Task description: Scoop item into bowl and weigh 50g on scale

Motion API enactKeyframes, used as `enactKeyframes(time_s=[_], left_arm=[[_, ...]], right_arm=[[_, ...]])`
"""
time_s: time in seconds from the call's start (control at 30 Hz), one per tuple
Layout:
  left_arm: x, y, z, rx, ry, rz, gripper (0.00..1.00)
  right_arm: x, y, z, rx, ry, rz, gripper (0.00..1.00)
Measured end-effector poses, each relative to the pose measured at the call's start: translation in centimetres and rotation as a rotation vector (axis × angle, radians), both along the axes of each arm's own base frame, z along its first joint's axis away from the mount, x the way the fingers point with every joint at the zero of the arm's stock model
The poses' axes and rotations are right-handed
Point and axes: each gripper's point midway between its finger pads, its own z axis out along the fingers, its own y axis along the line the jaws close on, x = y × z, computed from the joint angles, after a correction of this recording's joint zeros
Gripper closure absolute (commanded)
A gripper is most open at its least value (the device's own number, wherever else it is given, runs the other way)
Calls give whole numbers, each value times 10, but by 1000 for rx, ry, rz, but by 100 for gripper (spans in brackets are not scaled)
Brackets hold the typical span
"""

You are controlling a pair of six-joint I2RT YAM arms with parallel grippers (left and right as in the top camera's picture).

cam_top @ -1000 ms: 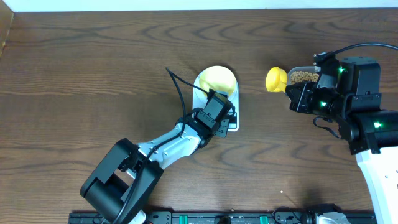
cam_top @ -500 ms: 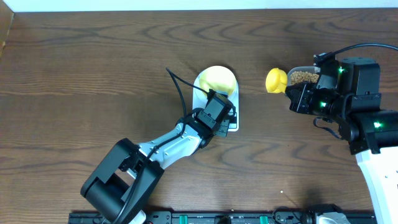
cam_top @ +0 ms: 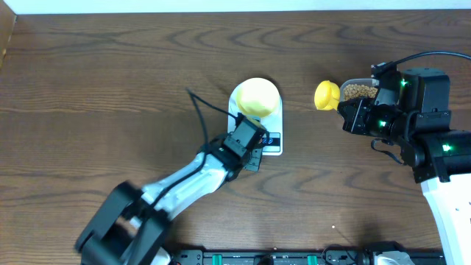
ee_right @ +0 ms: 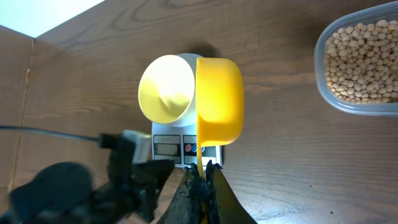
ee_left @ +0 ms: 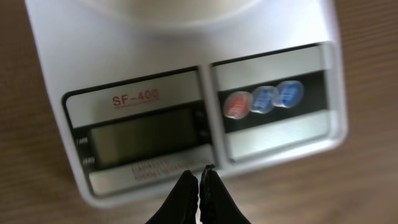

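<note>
The white scale (cam_top: 274, 140) stands at mid-table with the pale yellow-green bowl (cam_top: 257, 96) on its platform. The bowl (ee_right: 165, 87) looks empty in the right wrist view. My left gripper (cam_top: 255, 149) is shut and empty, its tips (ee_left: 200, 177) at the front edge of the scale (ee_left: 186, 56), just below the dark display. My right gripper (cam_top: 347, 112) is shut on the handle of a yellow scoop (cam_top: 327, 94), held above the table right of the scale. In the right wrist view (ee_right: 200, 167) no beans show in the scoop (ee_right: 219, 99). The tan beans (ee_right: 364, 62) lie in a clear tub.
The clear plastic tub (cam_top: 360, 90) sits at the right, beside the scoop and partly under my right arm. The scale's red and blue buttons (ee_left: 264, 99) lie right of the display. The dark wooden table (cam_top: 110, 88) ends at a pale strip along the far side.
My left gripper has drawn back from over the scale's display toward the near left, to its front edge. The right arm and scoop have not moved.
</note>
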Motion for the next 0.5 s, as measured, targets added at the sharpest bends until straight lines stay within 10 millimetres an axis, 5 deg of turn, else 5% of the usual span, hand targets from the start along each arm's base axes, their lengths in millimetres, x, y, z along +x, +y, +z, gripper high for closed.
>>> enactKeyframes(time_s=[0.3, 0.43, 0.5], left_arm=[[-16, -21, 135, -348, -199, -76, 93], [-26, -15, 170, -431, -253, -63, 93], [-29, -11, 166, -413, -232, -49, 93]], right_arm=[[0, 0, 0, -5, -3, 5, 99], [0, 0, 0, -9, -7, 10, 99], [0, 0, 0, -10, -7, 11, 99]])
